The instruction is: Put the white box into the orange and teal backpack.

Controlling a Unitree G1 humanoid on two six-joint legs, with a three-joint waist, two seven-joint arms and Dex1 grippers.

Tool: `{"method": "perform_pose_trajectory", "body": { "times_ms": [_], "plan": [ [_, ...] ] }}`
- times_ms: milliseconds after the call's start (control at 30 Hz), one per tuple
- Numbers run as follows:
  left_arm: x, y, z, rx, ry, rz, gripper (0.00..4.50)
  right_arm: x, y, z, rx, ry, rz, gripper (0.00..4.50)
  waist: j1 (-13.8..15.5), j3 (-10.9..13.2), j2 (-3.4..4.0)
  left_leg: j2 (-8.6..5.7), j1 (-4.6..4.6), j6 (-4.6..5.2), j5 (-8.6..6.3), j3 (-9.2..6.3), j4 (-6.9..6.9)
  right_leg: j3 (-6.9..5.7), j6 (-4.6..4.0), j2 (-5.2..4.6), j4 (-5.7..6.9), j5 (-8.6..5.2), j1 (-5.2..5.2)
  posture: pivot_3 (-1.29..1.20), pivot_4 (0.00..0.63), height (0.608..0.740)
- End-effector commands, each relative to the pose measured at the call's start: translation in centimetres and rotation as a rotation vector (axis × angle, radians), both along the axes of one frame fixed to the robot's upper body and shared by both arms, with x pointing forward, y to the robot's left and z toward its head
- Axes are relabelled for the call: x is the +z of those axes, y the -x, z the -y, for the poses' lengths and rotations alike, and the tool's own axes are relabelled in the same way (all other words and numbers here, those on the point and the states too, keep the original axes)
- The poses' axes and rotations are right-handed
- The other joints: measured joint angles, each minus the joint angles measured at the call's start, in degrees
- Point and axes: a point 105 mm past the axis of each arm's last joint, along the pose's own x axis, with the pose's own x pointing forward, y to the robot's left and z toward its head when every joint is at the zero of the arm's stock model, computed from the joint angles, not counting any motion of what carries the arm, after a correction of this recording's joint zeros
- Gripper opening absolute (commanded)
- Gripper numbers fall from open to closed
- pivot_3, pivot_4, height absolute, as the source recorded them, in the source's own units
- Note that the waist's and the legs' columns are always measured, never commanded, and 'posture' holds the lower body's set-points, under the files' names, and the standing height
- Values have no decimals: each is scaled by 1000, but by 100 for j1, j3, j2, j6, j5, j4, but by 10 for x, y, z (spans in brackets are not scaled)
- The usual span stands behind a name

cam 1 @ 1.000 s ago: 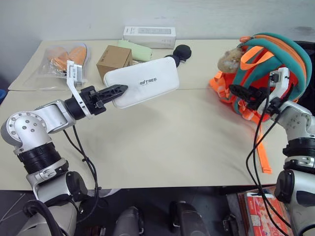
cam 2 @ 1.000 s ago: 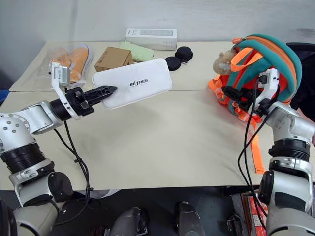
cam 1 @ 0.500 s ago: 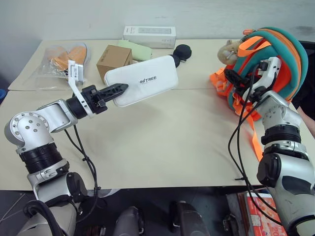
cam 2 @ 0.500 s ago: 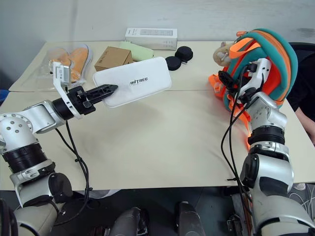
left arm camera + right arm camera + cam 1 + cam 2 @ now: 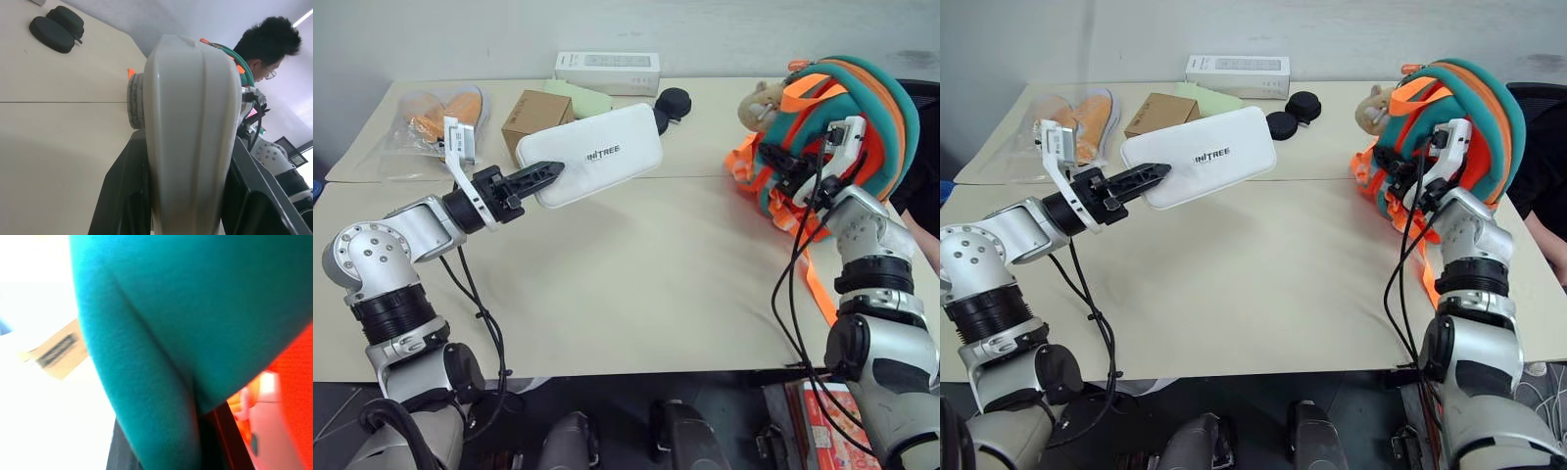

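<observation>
We count 1 flat white rectangular case with grey lettering, 1 large orange backpack with teal trim bearing 1 small tan plush toy, 1 brown cardboard cube, 1 long narrow white carton, 1 pale green flat packet, 2 round black pouches, 1 clear plastic bag of orange items, 2 black-fingered grippers and 1 person.

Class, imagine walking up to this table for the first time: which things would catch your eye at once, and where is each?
First, the white box, held off the table by one end in the left gripper, over the table's far left part. Next, the orange and teal backpack standing at the right edge, with the right gripper shut on its teal trim and a small plush toy at its top.
</observation>
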Motion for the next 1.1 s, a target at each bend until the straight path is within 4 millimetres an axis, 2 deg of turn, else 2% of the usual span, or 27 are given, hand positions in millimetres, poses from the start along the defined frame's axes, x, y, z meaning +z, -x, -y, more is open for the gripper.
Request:
{"method": "perform_pose_trajectory", "body": {
  "times_ms": [33,167,267,400,533,700,833,933,1100],
  "plan": [
    [22,4,-6,-2,3,100,1266,38,40,-25,250,59,107,27,8,2,2,0,-1,0,0,0,0,1,0,0,0,0,-2,0,150,740],
    [33,4,-11,-6,-33,151,1266,51,91,-47,498,165,102,27,15,3,2,0,-2,-1,-1,1,-2,1,0,-1,0,0,-6,0,150,740],
    [45,6,-14,-30,-59,214,1266,60,125,-56,655,221,91,27,13,3,2,0,-2,-3,-3,1,-2,-1,-1,0,-6,0,-7,0,150,740],
    [64,13,-12,-88,-89,316,1266,71,155,-57,785,248,61,27,30,4,0,0,-2,-3,-4,3,-3,-5,-3,0,-27,-2,-10,0,150,740],
    [78,25,-1,-178,-128,421,1266,69,181,-55,887,269,6,27,41,4,0,-2,-3,6,-9,2,-4,-5,-3,-4,-40,-1,-6,0,150,740],
    [85,34,14,-259,-167,519,1266,64,194,-52,928,273,-43,27,48,5,-2,-6,-13,15,-14,1,-2,-4,-1,-9,-48,0,-6,0,150,740],
    [82,35,29,-321,-209,561,1266,65,201,-49,943,262,-56,27,53,5,-3,-5,-16,16,-14,-2,-1,-7,0,-8,-50,0,-7,0,150,740],
    [80,38,36,-374,-219,577,1266,71,197,-46,917,242,-45,27,37,5,-3,-5,-15,18,-13,-1,1,-6,0,-7,-47,0,-7,0,150,740],
    [70,33,37,-397,-322,601,1266,67,192,-42,868,248,-46,27,41,6,-3,-3,-15,19,-11,-1,3,-7,-1,-4,-44,0,-9,0,150,740]
  ]
}}
